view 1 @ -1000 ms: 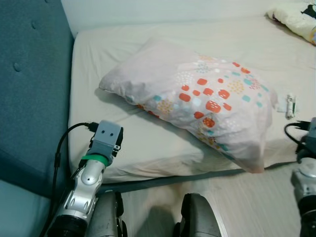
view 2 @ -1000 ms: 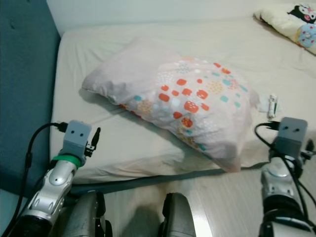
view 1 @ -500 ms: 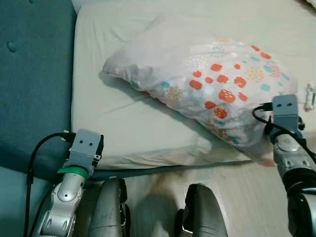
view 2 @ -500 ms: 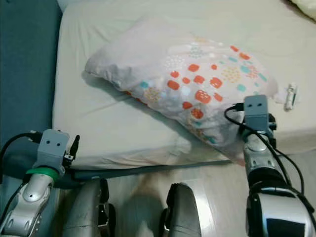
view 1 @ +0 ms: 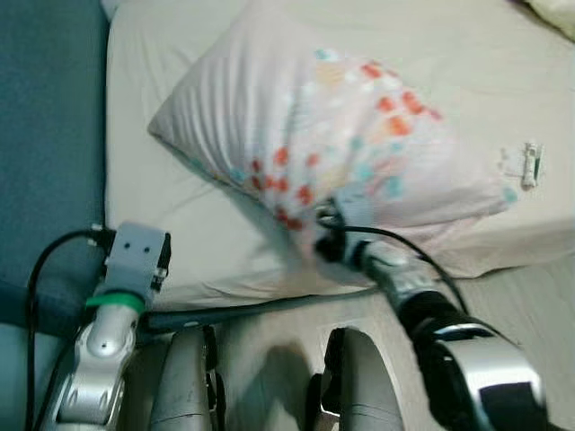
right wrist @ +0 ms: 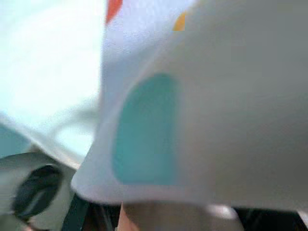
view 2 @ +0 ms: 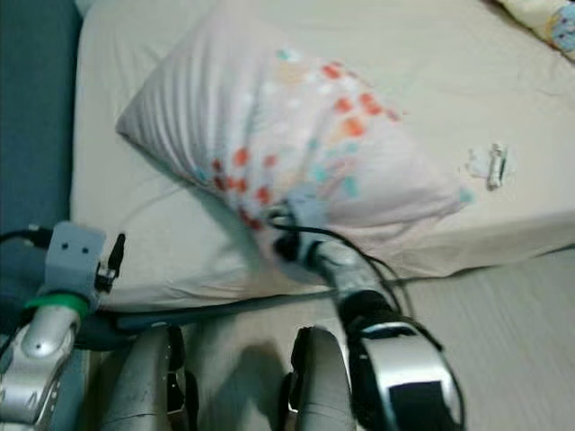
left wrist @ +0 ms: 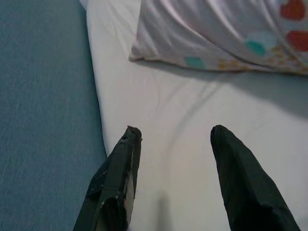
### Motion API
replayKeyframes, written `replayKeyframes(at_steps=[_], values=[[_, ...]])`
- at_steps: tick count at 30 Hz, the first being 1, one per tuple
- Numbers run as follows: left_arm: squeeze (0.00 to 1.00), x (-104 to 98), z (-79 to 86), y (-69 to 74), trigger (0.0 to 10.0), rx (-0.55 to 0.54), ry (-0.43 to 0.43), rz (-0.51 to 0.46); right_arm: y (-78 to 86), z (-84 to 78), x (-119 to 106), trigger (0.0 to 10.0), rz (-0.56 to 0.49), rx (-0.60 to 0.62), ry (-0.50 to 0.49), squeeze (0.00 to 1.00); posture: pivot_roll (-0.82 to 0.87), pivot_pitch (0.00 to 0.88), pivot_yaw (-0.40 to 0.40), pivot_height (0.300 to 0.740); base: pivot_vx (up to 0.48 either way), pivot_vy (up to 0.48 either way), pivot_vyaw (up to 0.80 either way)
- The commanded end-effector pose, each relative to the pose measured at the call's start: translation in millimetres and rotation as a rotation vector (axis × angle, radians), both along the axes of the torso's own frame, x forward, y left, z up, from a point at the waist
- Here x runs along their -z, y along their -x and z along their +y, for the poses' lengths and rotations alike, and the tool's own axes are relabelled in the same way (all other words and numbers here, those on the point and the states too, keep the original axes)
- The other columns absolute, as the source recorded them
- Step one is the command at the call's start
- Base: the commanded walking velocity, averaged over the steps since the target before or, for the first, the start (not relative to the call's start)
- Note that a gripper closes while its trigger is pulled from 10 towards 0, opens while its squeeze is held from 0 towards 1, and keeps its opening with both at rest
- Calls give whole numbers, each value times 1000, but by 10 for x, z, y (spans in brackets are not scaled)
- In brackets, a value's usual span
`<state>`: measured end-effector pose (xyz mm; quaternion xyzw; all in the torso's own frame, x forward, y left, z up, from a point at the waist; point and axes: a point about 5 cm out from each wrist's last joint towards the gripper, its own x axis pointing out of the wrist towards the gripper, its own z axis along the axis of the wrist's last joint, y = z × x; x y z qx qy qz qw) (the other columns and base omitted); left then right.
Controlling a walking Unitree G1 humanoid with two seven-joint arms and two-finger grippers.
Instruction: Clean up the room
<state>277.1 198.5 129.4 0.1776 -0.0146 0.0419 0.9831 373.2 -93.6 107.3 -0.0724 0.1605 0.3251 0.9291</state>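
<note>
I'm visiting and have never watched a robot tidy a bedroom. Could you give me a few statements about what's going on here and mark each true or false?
1. The right gripper is pushed in against the near edge of the patterned pillow. True.
2. The pillow lies on the floor. False: it lies on the bed.
3. The left gripper is open above the bare sheet. True.
4. The left gripper touches the pillow. False: it is apart from it.

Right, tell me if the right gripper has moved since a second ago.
Yes. The right gripper has swung from the bed's right front edge leftward, and is now against the pillow's near edge.
</note>
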Motion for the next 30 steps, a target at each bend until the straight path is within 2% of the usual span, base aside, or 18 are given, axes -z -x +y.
replayKeyframes(at_steps=[1,3,5,7,8,10,11,12,14,17,18,19,22,23,25,26,28,30], values=[[0,45,36,16,10000,-26,10,25,2,385,-209,10000,-5,-173,-118,0,265,218,28,605,0,0,0],[0,-20,5,-46,10000,-26,21,3,-59,798,-897,10000,-136,-361,-378,0,261,198,25,605,0,0,0],[0,-36,-5,-67,10000,-26,25,0,-52,891,-1110,10000,-175,-422,-457,0,258,193,25,605,0,0,0],[0,-40,-8,-69,10000,-26,25,-1,-55,892,-1161,10000,-186,-432,-475,0,258,193,25,605,0,0,0],[0,-66,-23,-102,10000,-21,28,-13,-85,847,-1461,10000,-264,-439,-575,0,235,171,29,605,0,0,0],[0,-66,-23,-102,10000,-21,28,-13,-85,847,-1461,10000,-264,-439,-575,0,235,171,29,605,0,0,0],[0,-147,-49,-193,10000,-10,37,-41,-77,671,-1978,10000,-417,-469,-716,0,209,155,34,605,0,0,0],[0,-192,-59,-230,10000,-6,40,-53,-64,589,-2087,10000,-467,-478,-725,0,207,153,34,605,0,0,0],[0,-225,-64,-253,10000,-3,40,-64,-57,537,-2093,10000,-483,-480,-717,0,203,151,34,605,0,0,0],[0,-291,-54,-282,10000,6,28,-86,-31,466,-1871,10000,-446,-467,-682,0,194,149,34,605,0,0,0],[0,-324,-42,-295,10000,11,17,-98,-5,441,-1676,10000,-400,-455,-662,0,188,147,33,605,0,0,0],[0,-324,-42,-295,10000,11,17,-98,-5,441,-1676,10000,-400,-455,-662,0,188,147,33,605,0,0,0],[0,-405,34,-290,10000,57,-33,-106,138,408,-908,10000,-198,-360,-617,0,179,147,34,605,0,0,0],[0,-405,34,-290,10000,57,-33,-106,138,408,-908,10000,-198,-360,-617,0,179,147,34,605,0,0,0],[0,-442,86,-256,10000,141,-63,-76,332,360,-345,10000,-20,-296,-593,0,171,146,38,605,0,0,0],[0,-442,86,-256,10000,141,-63,-76,332,360,-345,10000,-20,-296,-593,0,171,146,38,605,0,0,0],[0,-463,143,-218,10000,218,-73,-28,557,198,285,10000,164,-157,-518,0,157,143,46,605,0,0,0],[0,-463,143,-218,10000,218,-73,-28,557,198,285,10000,164,-157,-518,0,157,143,46,605,0,0,0]])
